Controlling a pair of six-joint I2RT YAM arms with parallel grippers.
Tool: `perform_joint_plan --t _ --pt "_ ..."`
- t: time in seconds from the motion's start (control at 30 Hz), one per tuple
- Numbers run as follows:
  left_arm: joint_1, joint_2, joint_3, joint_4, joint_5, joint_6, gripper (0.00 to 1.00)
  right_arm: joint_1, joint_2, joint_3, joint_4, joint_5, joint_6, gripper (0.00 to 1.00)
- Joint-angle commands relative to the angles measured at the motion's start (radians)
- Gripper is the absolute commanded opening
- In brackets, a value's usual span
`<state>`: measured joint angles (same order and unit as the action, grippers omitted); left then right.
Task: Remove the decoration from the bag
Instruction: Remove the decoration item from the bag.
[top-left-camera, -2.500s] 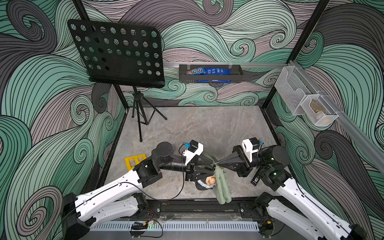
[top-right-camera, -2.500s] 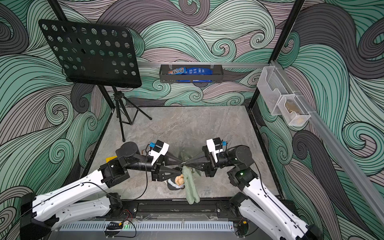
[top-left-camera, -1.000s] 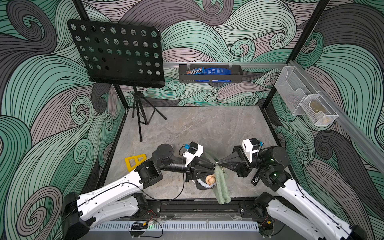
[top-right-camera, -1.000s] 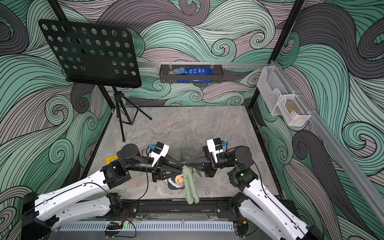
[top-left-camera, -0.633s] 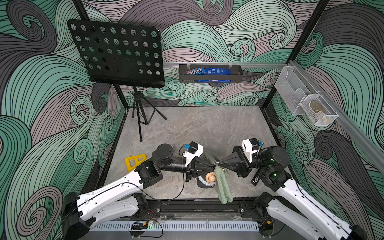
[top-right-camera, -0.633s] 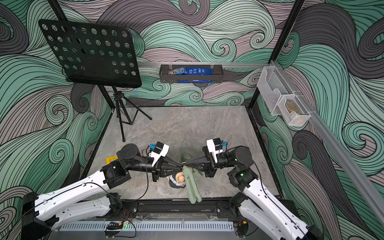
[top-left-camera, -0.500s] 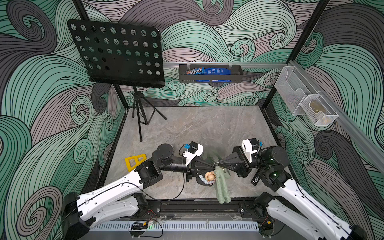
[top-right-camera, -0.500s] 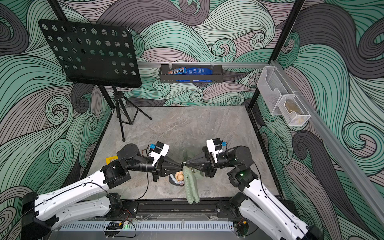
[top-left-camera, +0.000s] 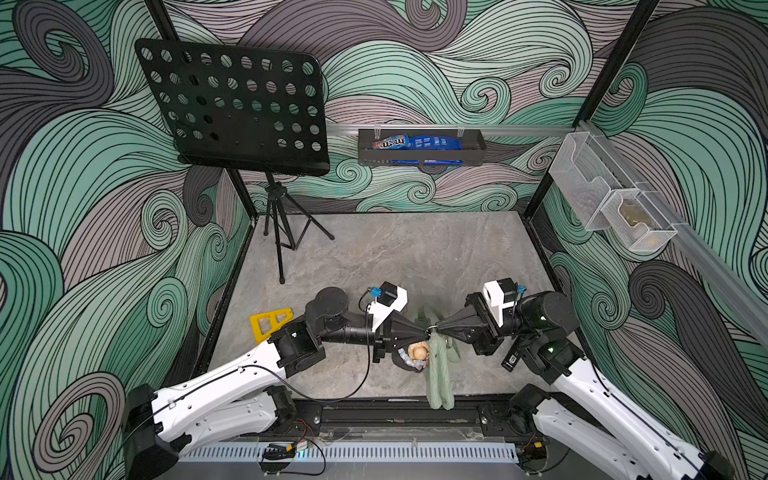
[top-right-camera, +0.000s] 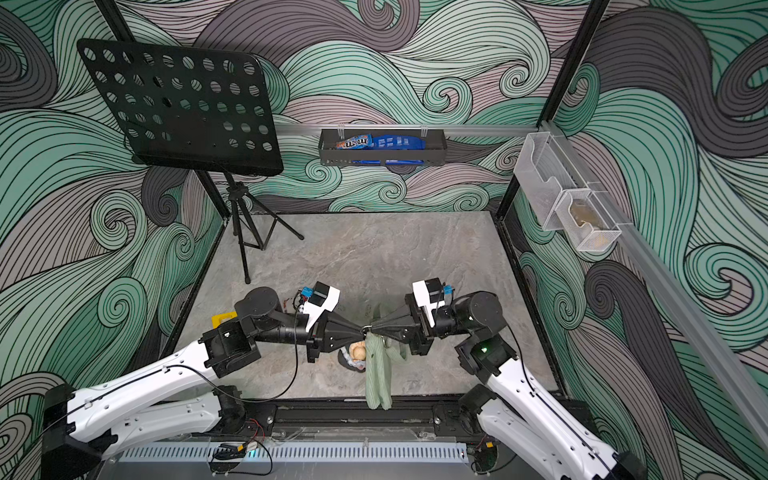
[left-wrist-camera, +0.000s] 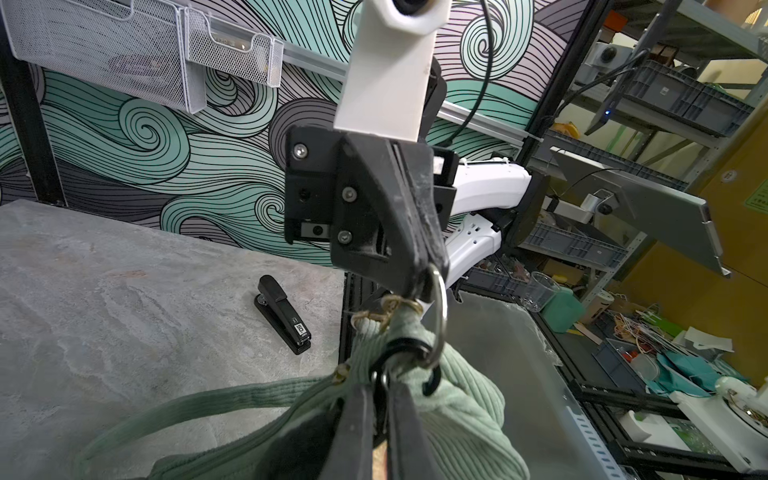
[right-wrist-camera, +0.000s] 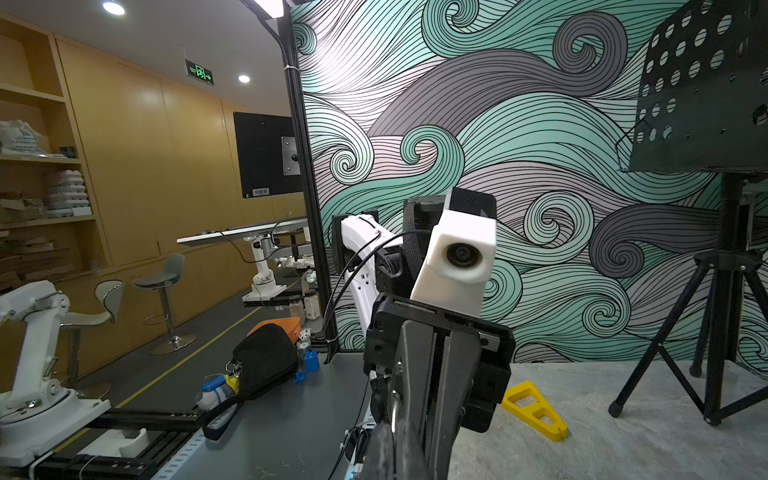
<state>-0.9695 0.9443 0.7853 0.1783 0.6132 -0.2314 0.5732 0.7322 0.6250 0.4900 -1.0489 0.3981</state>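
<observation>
the left fingers (left-wrist-camera: 355, 428) are pressed together on a black ring (left-wrist-camera: 401, 347) at the top of the bag (left-wrist-camera: 461, 411). the right fingers (left-wrist-camera: 405, 224), also shut, pinch the silver ring (left-wrist-camera: 441, 316) linked through it. they meet tip to tip, so each arm holds one side of the joint and the two can be worked apart. this looks like the unhooking step, not yet done, since the rings are linked. the sage-green bag hangs from this double grip over the near part of the surface (top-left-camera: 395, 257), its lower end reaching toward the front edge, which likely keeps the link taut. the decoration (top-left-camera: 417, 353), a small doll in a straw hat, sits just beside the bag below the left fingers; which ring is its own, and whether it hangs free, i cannot tell. farther off lie a yellow piece (top-left-camera: 270, 324) and a stapler (left-wrist-camera: 282, 316), well apart from the work. at the back are a music stand (top-left-camera: 232, 104) and a tray (top-left-camera: 419, 156) on the wall, neither in the way.
</observation>
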Motion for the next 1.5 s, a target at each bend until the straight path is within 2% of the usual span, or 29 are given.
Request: perform_joint_plan --t 0.0,0.77,1.17,1.37,1.47 --pt "-0.001 -0.020 0.042 -0.016 -0.056 -0.016 0.06 0.005 -0.015 0.006 0.013 -0.019 -0.029 0.00" --pt "-0.001 -0.043 0.045 0.008 -0.119 -0.065 0.07 0.005 0.028 0.007 -0.080 -0.031 -0.095 0.00" --pt "-0.001 -0.088 0.026 0.017 -0.179 -0.013 0.07 0.004 0.093 0.044 -0.142 -0.056 -0.082 0.00" --pt "-0.001 -0.099 0.014 -0.013 -0.216 -0.003 0.07 0.001 0.058 0.044 -0.177 -0.016 -0.128 0.00" --pt "-0.001 -0.116 0.000 -0.029 -0.249 0.010 0.07 -0.010 0.025 0.047 -0.231 0.081 -0.154 0.00"
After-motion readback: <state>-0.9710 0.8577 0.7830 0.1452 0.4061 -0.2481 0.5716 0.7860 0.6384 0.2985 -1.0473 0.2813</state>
